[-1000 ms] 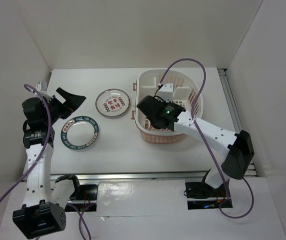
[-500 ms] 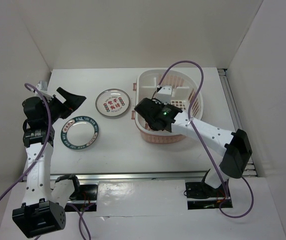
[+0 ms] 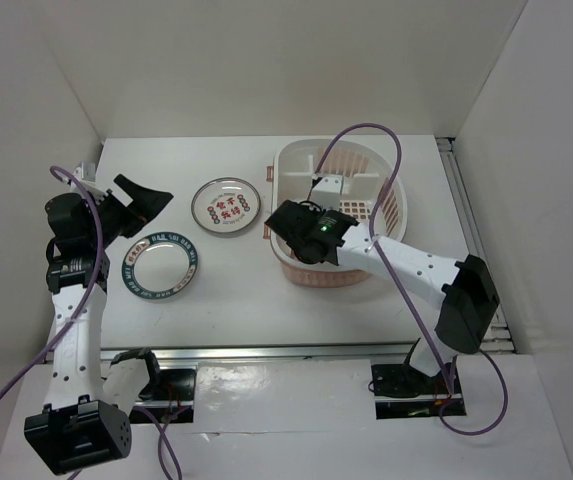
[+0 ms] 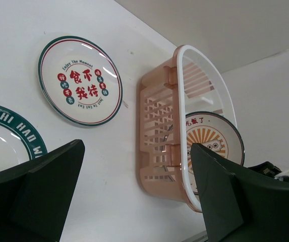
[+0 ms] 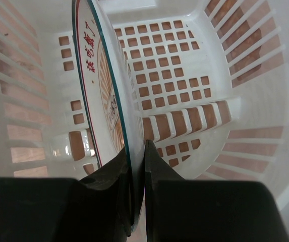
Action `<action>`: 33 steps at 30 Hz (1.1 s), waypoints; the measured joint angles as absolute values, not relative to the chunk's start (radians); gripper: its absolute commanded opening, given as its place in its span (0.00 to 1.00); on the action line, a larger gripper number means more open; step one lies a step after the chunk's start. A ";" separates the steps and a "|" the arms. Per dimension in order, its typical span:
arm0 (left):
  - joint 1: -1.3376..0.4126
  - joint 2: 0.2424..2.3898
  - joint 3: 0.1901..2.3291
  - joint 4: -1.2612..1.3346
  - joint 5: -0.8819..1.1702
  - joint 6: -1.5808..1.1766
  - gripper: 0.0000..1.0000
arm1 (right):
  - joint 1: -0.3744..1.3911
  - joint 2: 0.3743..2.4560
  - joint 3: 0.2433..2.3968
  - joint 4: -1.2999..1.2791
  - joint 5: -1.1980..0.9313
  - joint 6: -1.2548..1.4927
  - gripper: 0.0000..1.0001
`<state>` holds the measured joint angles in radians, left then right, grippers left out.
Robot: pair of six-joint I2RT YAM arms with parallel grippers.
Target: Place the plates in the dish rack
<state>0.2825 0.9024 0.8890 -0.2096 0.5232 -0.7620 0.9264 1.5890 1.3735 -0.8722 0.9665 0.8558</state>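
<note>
Where the white counter (image 3: 266,295) carries everything, the dish rack (image 3: 394,172) sits on its right half, an oval pink-cream basket with slotted sides. The right arm (image 3: 411,265) reaches from its base at the near right edge leftward over the rack's near wall, with its wrist dipping inside. The left arm (image 3: 71,300) stands nearly upright along the counter's left edge, its wrist bent toward the middle.

The right jaws are pinched narrow on the rim of the orange-centred plate (image 5: 101,75). This plate stands on edge inside the rack, patterned face turned toward the left side. Whether its lower rim touches the perforated base cannot be told.

The left jaws gape wide and hold nothing, above the counter. The teal-rimmed plate (image 3: 161,267) lies flat near them, toward the counter's near edge. The red-character plate (image 3: 224,205) lies flat farther back, just left of the rack, touching neither the rack nor the other plate.
</note>
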 measured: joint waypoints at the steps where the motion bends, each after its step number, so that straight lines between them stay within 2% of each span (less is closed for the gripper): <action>1: 0.283 0.902 0.889 -0.209 0.524 -0.762 1.00 | 0.926 1.595 1.374 -0.876 0.966 0.857 0.00; 14: 0.282 0.903 0.889 -0.209 0.525 -0.762 1.00 | 0.932 1.614 1.376 -0.872 0.953 0.862 0.00; 18: 0.282 0.903 0.889 -0.209 0.525 -0.762 1.00 | 0.932 1.617 1.376 -0.871 0.952 0.863 0.06; 21: 0.282 0.903 0.889 -0.209 0.525 -0.762 1.00 | 0.933 1.624 1.376 -0.869 0.953 0.867 0.14; 25: 0.282 0.903 0.889 -0.209 0.525 -0.761 1.00 | 0.936 1.626 1.376 -0.867 0.953 0.873 0.17; 29: 0.283 0.903 0.889 -0.209 0.525 -0.760 1.00 | 0.937 1.636 1.376 -0.861 0.952 0.875 0.33; 33: 0.283 0.908 0.889 -0.209 0.525 -0.759 1.00 | 0.937 1.669 1.388 -0.862 0.947 0.875 0.34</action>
